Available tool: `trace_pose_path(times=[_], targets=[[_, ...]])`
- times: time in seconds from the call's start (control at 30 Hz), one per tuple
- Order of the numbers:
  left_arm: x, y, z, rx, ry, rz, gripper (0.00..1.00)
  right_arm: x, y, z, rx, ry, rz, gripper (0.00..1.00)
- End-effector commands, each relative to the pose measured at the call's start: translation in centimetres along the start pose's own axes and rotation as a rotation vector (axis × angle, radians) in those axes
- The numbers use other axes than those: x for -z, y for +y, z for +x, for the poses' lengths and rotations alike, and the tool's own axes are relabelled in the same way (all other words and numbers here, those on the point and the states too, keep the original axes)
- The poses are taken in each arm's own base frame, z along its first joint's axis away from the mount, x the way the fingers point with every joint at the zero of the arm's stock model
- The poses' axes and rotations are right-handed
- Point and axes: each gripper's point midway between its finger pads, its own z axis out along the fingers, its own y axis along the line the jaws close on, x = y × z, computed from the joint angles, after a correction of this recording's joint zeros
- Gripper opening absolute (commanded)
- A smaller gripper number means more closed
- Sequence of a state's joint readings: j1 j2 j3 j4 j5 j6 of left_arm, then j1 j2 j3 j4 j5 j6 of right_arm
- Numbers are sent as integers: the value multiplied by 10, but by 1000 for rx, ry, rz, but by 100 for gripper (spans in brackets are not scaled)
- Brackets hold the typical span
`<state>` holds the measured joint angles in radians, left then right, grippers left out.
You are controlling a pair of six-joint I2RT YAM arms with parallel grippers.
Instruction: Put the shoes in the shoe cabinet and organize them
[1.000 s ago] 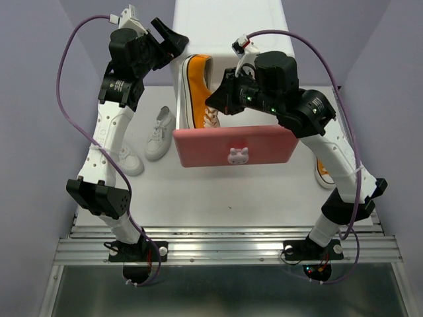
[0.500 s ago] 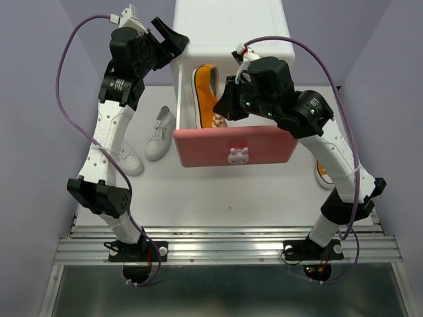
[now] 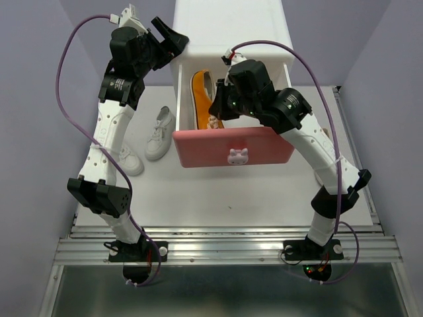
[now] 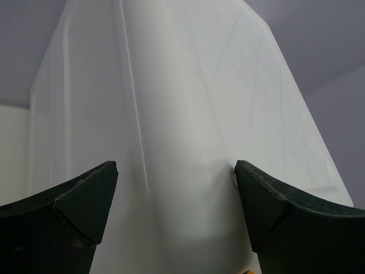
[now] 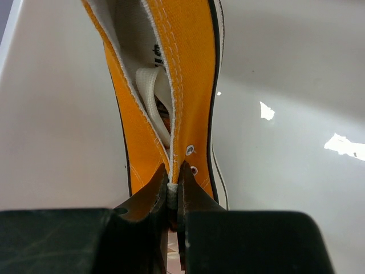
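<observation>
- Lowered further, the orange shoe (image 3: 201, 89) now stands in the open drawer (image 3: 231, 146), near its left wall, with bare floor to its right.
- Right gripper (image 5: 173, 188) pinches the shoe's upper edge.
- Left gripper (image 4: 175, 170), spread, straddles the cabinet's (image 3: 228, 26) left edge.
- White shoes (image 3: 160, 134) lie on the table (image 3: 231, 191) left of the cabinet.

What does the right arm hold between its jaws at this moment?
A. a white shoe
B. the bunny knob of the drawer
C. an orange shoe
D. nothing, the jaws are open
C: in the right wrist view the right gripper has its jaws closed on the canvas edge of the orange shoe.
</observation>
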<state>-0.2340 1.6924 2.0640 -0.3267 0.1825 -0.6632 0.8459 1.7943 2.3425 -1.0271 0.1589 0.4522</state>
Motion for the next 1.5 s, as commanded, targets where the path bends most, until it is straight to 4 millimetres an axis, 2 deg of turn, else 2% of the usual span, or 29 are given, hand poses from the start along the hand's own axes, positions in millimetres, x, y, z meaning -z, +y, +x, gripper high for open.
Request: trace_pose_path(times=[0.0, 0.17, 0.37, 0.63, 0.7, 0.83, 0.97, 1.03, 1.07, 1.2, 1.27, 1.33, 1.37, 1.4, 1.43, 1.47], targets=[[-8, 116, 86, -51, 284, -369, 94, 11, 6, -48, -88, -189, 19, 0], [-9, 117, 85, -47, 279, -372, 94, 0, -3, -58, -153, -234, 92, 1], [-10, 119, 85, -42, 271, -381, 94, -9, 8, -64, -253, -256, 55, 0], [-10, 120, 84, -42, 267, -388, 94, -23, -2, -44, -287, -196, 119, 1], [-11, 120, 84, -43, 266, -387, 94, -26, -5, -39, -284, -185, 132, 13], [-12, 120, 84, -39, 267, -387, 94, -31, -6, -37, -275, -183, 141, 20], [-13, 119, 83, -38, 262, -385, 94, -31, -5, -44, -264, -212, 131, 37], [-13, 119, 83, -38, 263, -384, 94, -30, -5, -48, -267, -226, 131, 39], [-13, 118, 82, -39, 259, -383, 94, -29, -5, -50, -269, -233, 131, 49], [-13, 118, 82, -40, 262, -383, 94, -24, 0, -60, -268, -271, 101, 58], [-12, 117, 81, -40, 259, -381, 94, -16, 3, -71, -251, -307, 78, 64], [-12, 117, 81, -40, 261, -382, 94, -6, 8, -88, -239, -369, 50, 79], [-13, 117, 81, -40, 259, -381, 94, 7, 9, -99, -193, -409, 37, 84], [-13, 116, 81, -40, 260, -378, 94, 15, 15, -114, -179, -466, 1, 100], [-13, 116, 81, -39, 261, -378, 94, 24, 17, -123, -112, -504, -9, 100], [-13, 117, 81, -37, 261, -379, 94, 49, 23, -146, -113, -600, -52, 100]])
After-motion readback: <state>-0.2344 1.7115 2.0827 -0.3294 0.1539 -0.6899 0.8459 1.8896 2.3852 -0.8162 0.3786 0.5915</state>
